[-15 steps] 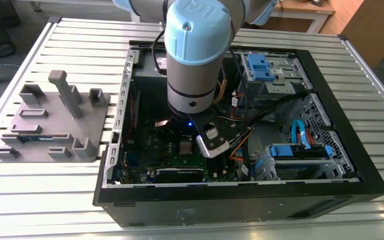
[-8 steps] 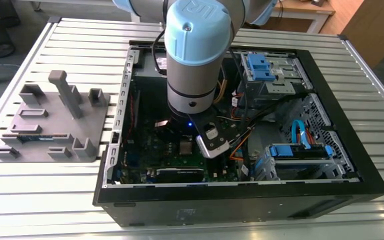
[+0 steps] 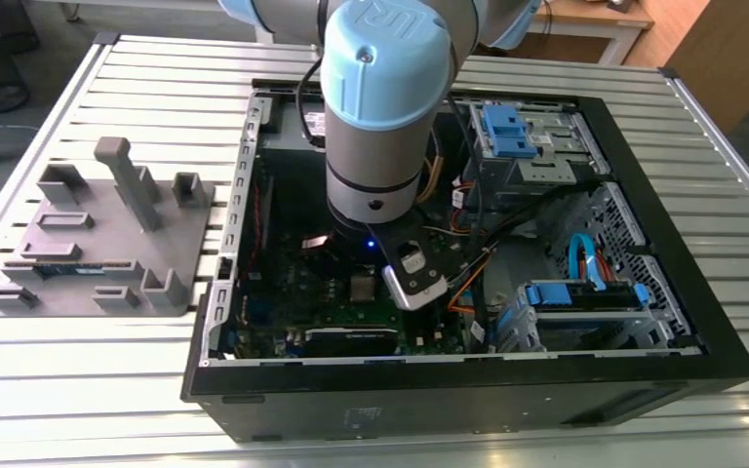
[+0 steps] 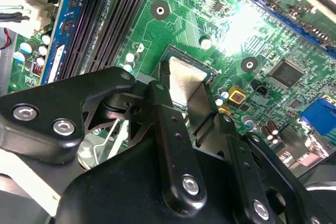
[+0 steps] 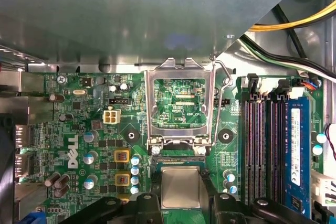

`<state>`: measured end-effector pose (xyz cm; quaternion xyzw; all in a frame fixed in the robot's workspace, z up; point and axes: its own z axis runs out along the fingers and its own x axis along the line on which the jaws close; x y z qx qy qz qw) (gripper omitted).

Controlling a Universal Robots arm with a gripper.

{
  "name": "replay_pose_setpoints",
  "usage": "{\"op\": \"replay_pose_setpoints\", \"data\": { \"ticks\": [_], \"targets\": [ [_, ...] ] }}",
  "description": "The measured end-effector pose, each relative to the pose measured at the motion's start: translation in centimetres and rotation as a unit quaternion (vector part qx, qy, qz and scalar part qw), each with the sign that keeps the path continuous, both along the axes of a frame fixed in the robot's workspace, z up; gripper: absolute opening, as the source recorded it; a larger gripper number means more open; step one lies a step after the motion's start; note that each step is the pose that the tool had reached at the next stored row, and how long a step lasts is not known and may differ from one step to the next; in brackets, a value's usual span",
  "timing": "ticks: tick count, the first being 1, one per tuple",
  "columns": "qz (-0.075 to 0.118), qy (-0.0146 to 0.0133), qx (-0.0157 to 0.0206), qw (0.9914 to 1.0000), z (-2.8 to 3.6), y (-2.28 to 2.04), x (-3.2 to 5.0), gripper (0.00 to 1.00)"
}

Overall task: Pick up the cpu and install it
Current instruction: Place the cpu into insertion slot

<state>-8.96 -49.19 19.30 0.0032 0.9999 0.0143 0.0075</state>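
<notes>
Right beside the flipped-open socket frame (image 5: 181, 103), our gripper (image 4: 182, 95) pinches the cpu (image 5: 181, 184) between narrowed fingers; we reckon a slight tilt could bend socket pins.

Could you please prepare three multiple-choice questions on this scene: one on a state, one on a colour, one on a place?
1. How is the rectangular silver metal socket frame?
A. swung open
B. shut and latched
C. broken in two

2. What colour is the label on the long dark memory stick?
A. red
B. blue
C. yellow

3. Where is the small flat silvery square cpu?
A. on the memory stick
B. under the socket frame
C. between the black gripper's fingers, over the green motherboard

Answers:
1 A, the board shows through its window, and it lies clear of the cpu.
2 B, the blue label shows in the first wrist view.
3 C, both wrist views show the chip held between the fingers.
</notes>
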Motion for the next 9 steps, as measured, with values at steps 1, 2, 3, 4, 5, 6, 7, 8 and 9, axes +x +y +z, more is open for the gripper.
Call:
{"op": "replay_pose_setpoints", "data": {
  "ticks": [1, 2, 3, 4, 5, 6, 7, 8, 9],
  "targets": [
    [0.000, 0.0000, 0.0000, 1.00000, 0.00, -0.02, 0.00, 0.40],
    [0.000, 0.0000, 0.0000, 1.00000, 0.00, -0.04, 0.00, 0.40],
    [0.000, 0.0000, 0.0001, 1.00000, 0.00, -0.07, 0.00, 0.40],
    [0.000, 0.0000, 0.0001, 1.00000, 0.00, -0.11, 0.00, 0.40],
    [0.001, 0.0000, 0.0001, 1.00000, 0.00, -0.12, 0.00, 0.40],
    [0.001, 0.0000, 0.0001, 1.00000, 0.00, -0.14, 0.00, 0.40],
    [0.001, 0.0000, 0.0001, 1.00000, 0.00, -0.14, 0.00, 0.40],
    [0.001, 0.0000, 0.0002, 1.00000, -0.01, -0.14, 0.00, 0.40],
    [0.001, 0.0000, 0.0001, 1.00000, -0.02, -0.15, 0.00, 0.40]
  ]
}}
